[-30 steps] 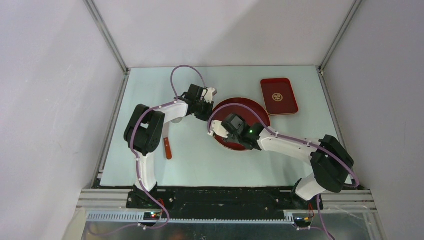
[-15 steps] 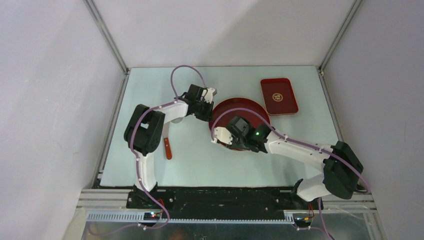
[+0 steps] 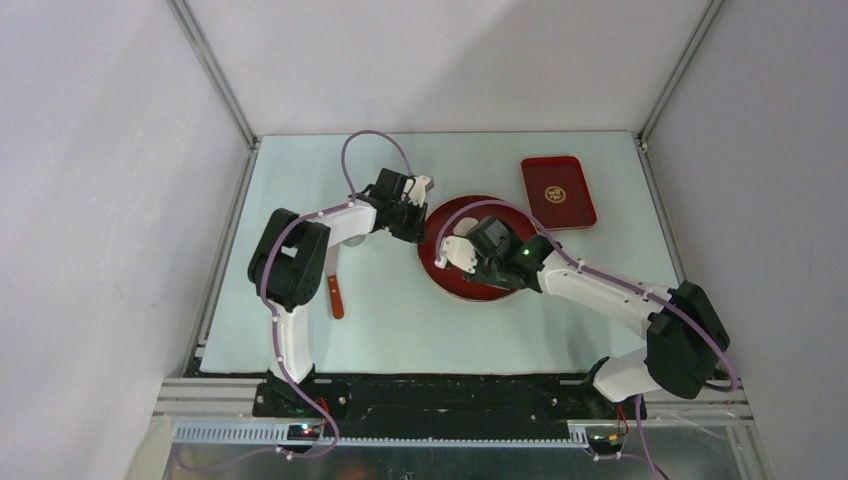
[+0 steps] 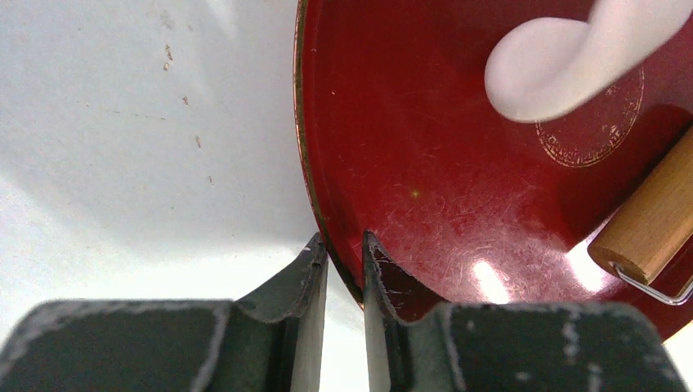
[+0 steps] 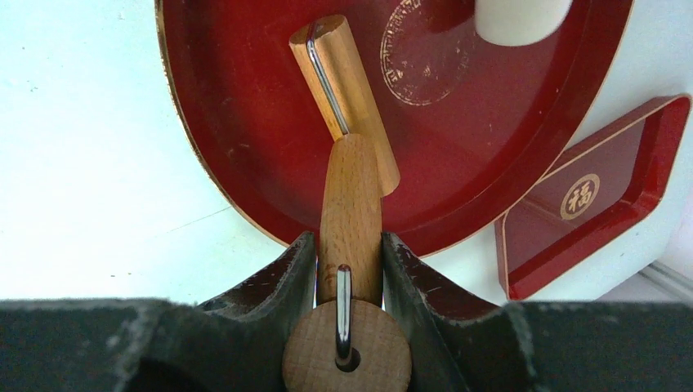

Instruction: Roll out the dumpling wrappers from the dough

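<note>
The dough (image 4: 564,61) is a soft white lump lying on the round red plate (image 4: 425,171), and its edge also shows in the right wrist view (image 5: 523,16). My left gripper (image 4: 345,261) is shut on the plate's left rim (image 3: 500,212), one finger on each side of it (image 3: 420,222). My right gripper (image 5: 350,245) is shut on the wooden handle of a rolling pin; its barrel (image 5: 343,90) rests over the plate, short of the dough (image 4: 654,220). In the top view the dough shows just behind and left of this gripper (image 3: 452,252). No dumpling wrappers are in view.
A rectangular red tray (image 3: 558,192) with a gold emblem sits at the back right, just beyond the plate (image 5: 588,196). A red-handled tool (image 3: 336,296) lies on the table under the left arm. Grey walls enclose the table.
My right gripper with the rolling pin swung toward the plate's near edge, then back up and right over the plate. The left arm has stayed still on the rim.
</note>
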